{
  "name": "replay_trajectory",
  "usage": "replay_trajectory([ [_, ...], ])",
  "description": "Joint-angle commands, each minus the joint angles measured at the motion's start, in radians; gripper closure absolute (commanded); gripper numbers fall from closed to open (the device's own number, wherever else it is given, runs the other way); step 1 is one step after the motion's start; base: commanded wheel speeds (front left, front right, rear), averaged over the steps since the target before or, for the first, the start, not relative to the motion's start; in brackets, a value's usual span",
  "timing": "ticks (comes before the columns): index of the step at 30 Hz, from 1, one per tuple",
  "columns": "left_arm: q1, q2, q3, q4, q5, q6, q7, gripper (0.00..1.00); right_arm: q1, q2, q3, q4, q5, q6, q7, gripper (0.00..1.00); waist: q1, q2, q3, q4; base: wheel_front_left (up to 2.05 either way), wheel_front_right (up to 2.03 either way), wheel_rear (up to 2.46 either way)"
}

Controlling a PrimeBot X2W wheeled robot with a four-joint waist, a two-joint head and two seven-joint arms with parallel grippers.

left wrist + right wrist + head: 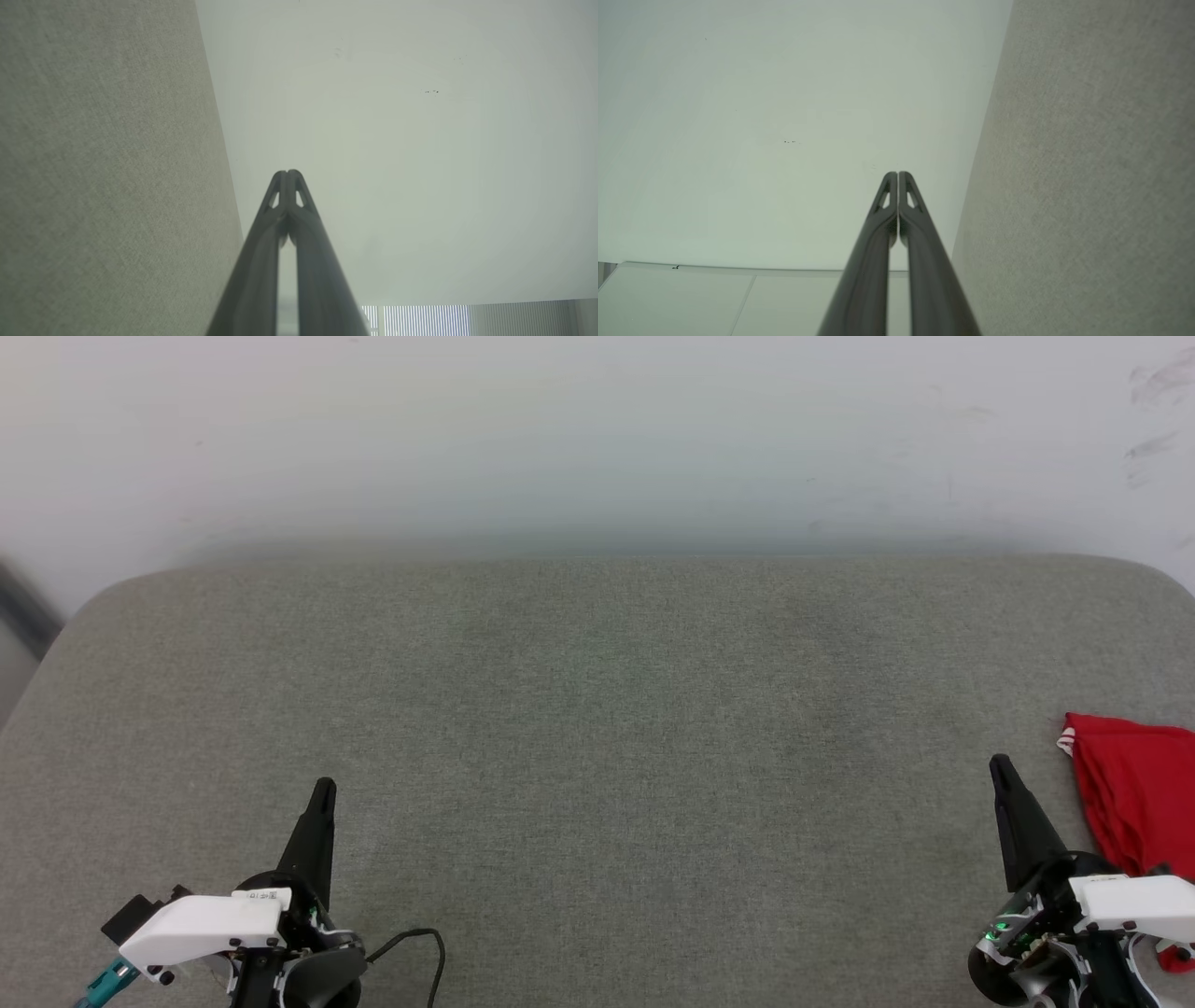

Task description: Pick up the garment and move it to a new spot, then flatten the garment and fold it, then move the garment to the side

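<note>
Both grippers are pressed shut, empty. The left gripper [322,793] and the right gripper [1001,767] each show fingers closed to a single dark point, and each wrist view confirms tip meeting tip with nothing between.

Finding 1, bearing: the garment [1134,793] lies to the right of the right gripper's fingers, just beside them but not touching, on the grey upholstered surface [597,709] at its right-hand margin. The right arm is plainly the nearer. The left gripper stands well apart, across the width of the surface.

Finding 2, lie: the red cloth is folded in flat layers, not spread. Its visible mass runs from far to near, roughly parallel to the right fingers. A scrap of white, red-striped sleeve [1065,739] shows at its far left corner.

Finding 3, obstructions: the head view's right edge cuts the garment off, and the white wrist housing [1134,901] covers its near end. Full extent, true long axis, collar and hem cannot be made out.
</note>
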Motion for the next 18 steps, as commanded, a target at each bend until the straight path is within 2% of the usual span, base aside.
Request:
replay_trajectory([
  [1, -0.01, -0.001, 0.004, 0.0, -0.002, -0.003, 0.0, 1.0, -0.015, 0.003, -0.002, 0.001, -0.001, 0.0, 0.003, 1.0, 0.0, 0.0, 0.0, 0.0, 0.0, 0.0, 0.0],
  [18, -0.01, -0.002, 0.006, 0.0, 0.0, -0.003, 0.002, 1.0, -0.016, 0.006, -0.007, 0.002, -0.005, 0.0, 0.006, 1.0, 0.0, 0.0, 0.0, 0.0, 0.0, 0.0, 0.0],
])
